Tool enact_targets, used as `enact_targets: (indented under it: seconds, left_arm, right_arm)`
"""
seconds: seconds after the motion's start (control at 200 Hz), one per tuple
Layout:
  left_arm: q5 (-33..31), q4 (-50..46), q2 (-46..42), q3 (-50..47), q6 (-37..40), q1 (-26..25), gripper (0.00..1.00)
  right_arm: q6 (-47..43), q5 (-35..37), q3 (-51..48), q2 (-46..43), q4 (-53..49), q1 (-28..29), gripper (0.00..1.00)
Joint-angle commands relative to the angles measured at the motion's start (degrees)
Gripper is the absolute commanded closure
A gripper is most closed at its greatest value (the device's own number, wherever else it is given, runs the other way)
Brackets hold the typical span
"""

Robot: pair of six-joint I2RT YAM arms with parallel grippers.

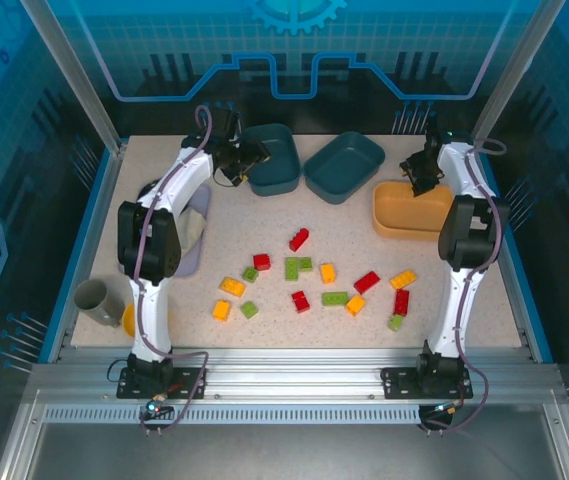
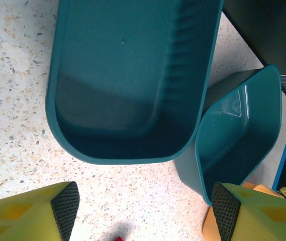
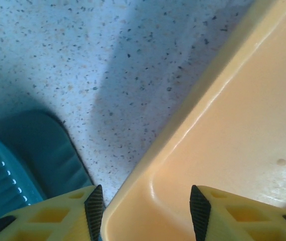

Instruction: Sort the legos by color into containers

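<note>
Several red, green and yellow-orange legos (image 1: 301,301) lie scattered over the middle of the speckled table. Two dark teal containers (image 1: 274,160) (image 1: 344,167) and a light orange one (image 1: 409,212) stand along the back. My left gripper (image 1: 247,163) (image 2: 145,211) is open and holds nothing, just short of the near wall of the left teal container (image 2: 127,80). A sliver of a red lego (image 2: 118,238) shows beneath it. My right gripper (image 1: 422,183) (image 3: 147,211) is open and holds nothing, over a corner of the orange container (image 3: 233,125).
A lavender tray (image 1: 199,235) and a black dish (image 1: 154,190) lie by the left arm. A grey cup (image 1: 94,297) and a round yellow-orange object (image 1: 127,320) stand at the front left. Blue walls enclose the table.
</note>
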Motion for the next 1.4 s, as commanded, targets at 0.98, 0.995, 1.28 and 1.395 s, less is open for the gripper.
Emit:
enact_targets:
  seconds: [0.98, 0.995, 1.28, 1.395]
  left_arm:
    - [2.8, -1.3, 1.9, 6.0, 2.5, -1.4, 0.25]
    - [2.8, -1.3, 1.8, 5.9, 2.6, -1.4, 0.25]
    - [2.9, -1.6, 1.2, 4.4, 3.0, -1.4, 0.26]
    - [3.1, -1.7, 0.8, 4.0, 3.4, -1.4, 0.26]
  right_arm:
    - [-19.5, -0.2, 13.6, 7.8, -8.4, 3.0, 0.92]
    - [-20.2, -0.4, 13.3, 7.5, -8.1, 3.4, 0.92]
    - [-26.5, -4.0, 13.0, 7.1, -6.7, 8.5, 0.91]
    - [-27.9, -4.0, 14.4, 7.3, -6.7, 10.2, 0.73]
